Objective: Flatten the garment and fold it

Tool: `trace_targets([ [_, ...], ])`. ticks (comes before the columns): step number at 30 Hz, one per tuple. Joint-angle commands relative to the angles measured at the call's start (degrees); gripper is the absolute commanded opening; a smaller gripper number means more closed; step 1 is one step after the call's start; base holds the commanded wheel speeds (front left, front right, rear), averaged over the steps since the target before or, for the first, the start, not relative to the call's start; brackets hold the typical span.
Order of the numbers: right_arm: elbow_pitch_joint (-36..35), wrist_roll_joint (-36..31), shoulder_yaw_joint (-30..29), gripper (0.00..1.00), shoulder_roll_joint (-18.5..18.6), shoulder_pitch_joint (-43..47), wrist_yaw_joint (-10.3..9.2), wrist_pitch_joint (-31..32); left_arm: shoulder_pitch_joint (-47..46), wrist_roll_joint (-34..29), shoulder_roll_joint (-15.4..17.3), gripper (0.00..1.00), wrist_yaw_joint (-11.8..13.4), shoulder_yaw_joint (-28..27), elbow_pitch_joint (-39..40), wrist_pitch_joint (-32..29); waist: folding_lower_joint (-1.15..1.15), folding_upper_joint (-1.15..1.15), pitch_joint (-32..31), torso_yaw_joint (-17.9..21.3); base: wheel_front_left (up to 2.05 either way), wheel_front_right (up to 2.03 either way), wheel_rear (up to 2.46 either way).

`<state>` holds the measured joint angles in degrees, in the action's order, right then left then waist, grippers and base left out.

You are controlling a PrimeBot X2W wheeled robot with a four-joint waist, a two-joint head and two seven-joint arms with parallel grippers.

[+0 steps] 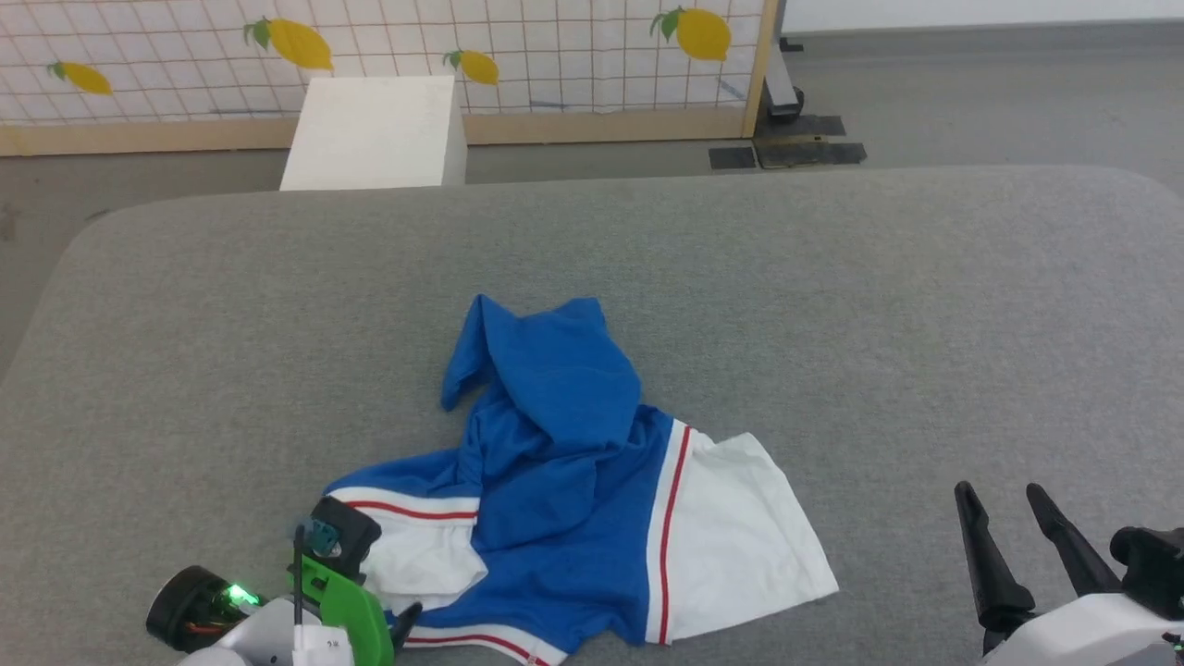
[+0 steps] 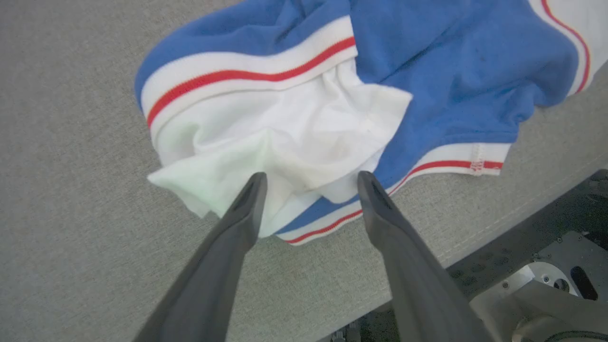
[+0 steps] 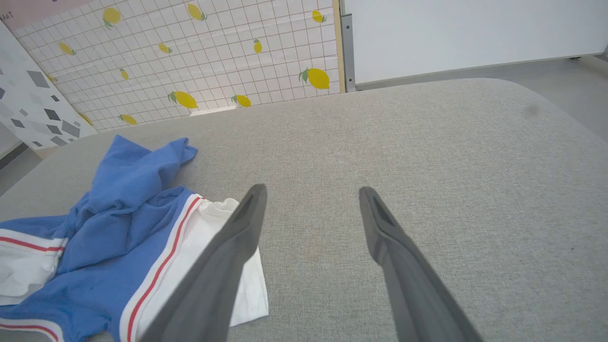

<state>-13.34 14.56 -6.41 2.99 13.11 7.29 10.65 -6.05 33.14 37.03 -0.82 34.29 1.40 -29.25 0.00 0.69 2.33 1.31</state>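
The left gripper (image 2: pixel 311 179) is seen spread wide with nothing clamped, its tips over the crumpled white sleeve (image 2: pixel 285 137) at the near-left edge of the garment (image 1: pixel 555 462). The right gripper (image 1: pixel 999 495) is likewise held open, apart from the cloth, at the near right. The garment is bunched close to the near edge of the grey table (image 1: pixel 832 277), left of centre. Broad bare surface is left far and right.

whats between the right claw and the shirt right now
Only bare grey surface. In the head view the open right claw stands apart from the garment, whose white sleeve lies nearest it.
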Motion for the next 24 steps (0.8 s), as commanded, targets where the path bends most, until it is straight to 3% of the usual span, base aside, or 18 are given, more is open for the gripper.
trace_targets([
  [1, 0.1, 0.3, 0.0, 1.0, -0.1, -0.3, 0.2, -0.1, -1.0, 0.0, 0.6, 1.0, -0.6, 0.2, -0.7, -0.5, 0.0, -0.69, 0.7, 0.8, 0.0, 0.0, 0.0],
  [3, 0.3, 0.4, -0.1, 1.0, -0.1, -0.4, 0.2, -0.2, -1.6, 0.2, 0.5, 1.0, -0.8, 0.1, -1.3, -0.5, 0.0, -0.69, 1.0, 1.1, 0.0, 0.0, 0.0],
  [4, 0.3, 0.4, 0.0, 1.0, -0.1, -0.5, 0.2, -0.3, -1.8, 0.2, 0.5, 0.75, -0.9, 0.1, -1.6, -0.4, 0.0, -0.69, 1.2, 1.3, 0.0, 0.0, 0.0],
  [5, 0.5, 0.5, -0.1, 1.0, -0.1, -0.6, 0.2, -0.3, -2.1, 0.4, 0.2, 0.0, -0.8, -0.2, -1.7, 0.2, 0.0, -0.69, 1.2, 1.4, 0.0, 0.0, 0.0],
  [11, 1.3, 1.0, -0.2, 1.0, -0.1, -0.4, 0.2, -0.6, -2.8, 0.3, 0.2, 0.0, 0.4, -1.5, -1.0, 1.7, 0.0, -0.69, 0.7, 1.3, 0.0, 0.0, 0.0],
  [17, 1.6, 1.4, -0.2, 1.0, -0.1, -0.5, 0.2, -0.3, -5.2, -0.4, 0.0, 0.0, 3.4, -4.9, 0.3, 4.8, 0.0, -0.69, 0.2, 0.8, 0.0, 0.0, 0.0],
  [24, 0.4, 1.2, 0.5, 1.0, -0.1, -2.6, 0.2, 0.3, -13.6, 2.1, -1.6, 0.0, 4.4, -10.3, -5.9, 7.5, 0.0, -0.69, 3.5, 2.2, 0.0, 0.0, 0.0],
])
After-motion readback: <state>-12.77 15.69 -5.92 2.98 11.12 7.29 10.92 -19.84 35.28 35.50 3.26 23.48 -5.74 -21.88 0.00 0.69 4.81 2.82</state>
